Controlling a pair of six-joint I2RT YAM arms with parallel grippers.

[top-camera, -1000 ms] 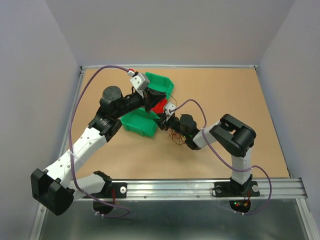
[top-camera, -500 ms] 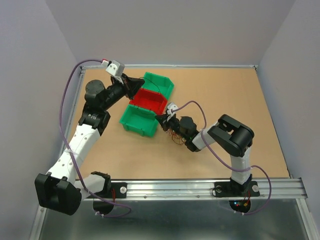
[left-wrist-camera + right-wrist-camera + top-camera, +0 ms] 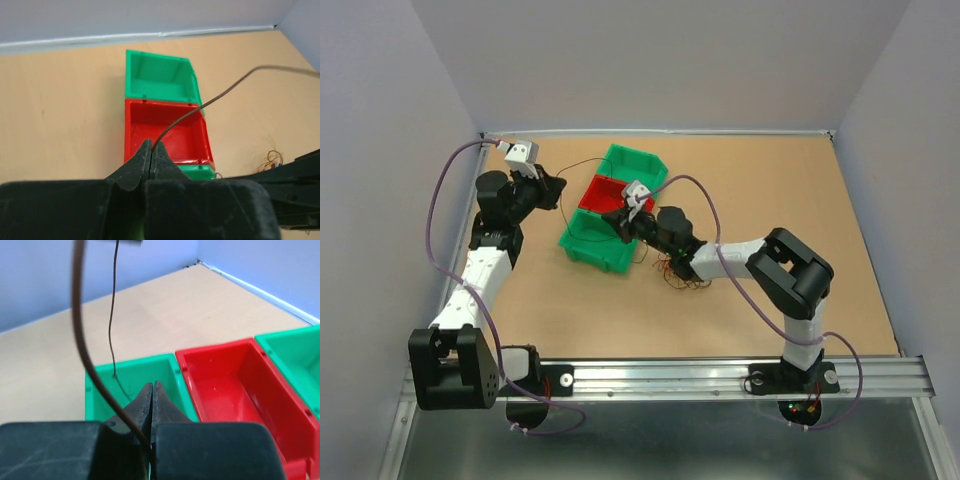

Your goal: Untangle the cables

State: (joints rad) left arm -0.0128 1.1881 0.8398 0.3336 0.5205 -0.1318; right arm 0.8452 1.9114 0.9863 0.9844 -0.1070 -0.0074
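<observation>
Left gripper (image 3: 151,150) clamps dark wire (image 3: 220,95) above red bin (image 3: 170,135); right gripper (image 3: 152,390), lower centre, closed, pinching same wire.

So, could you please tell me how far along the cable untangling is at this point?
Early on. Done: one dark wire looks separated from the rest. In hand: the left gripper and right gripper are both shut on it, holding it up by the red bin. Left: a tangle of red, orange and dark wires lies on the table.
</observation>
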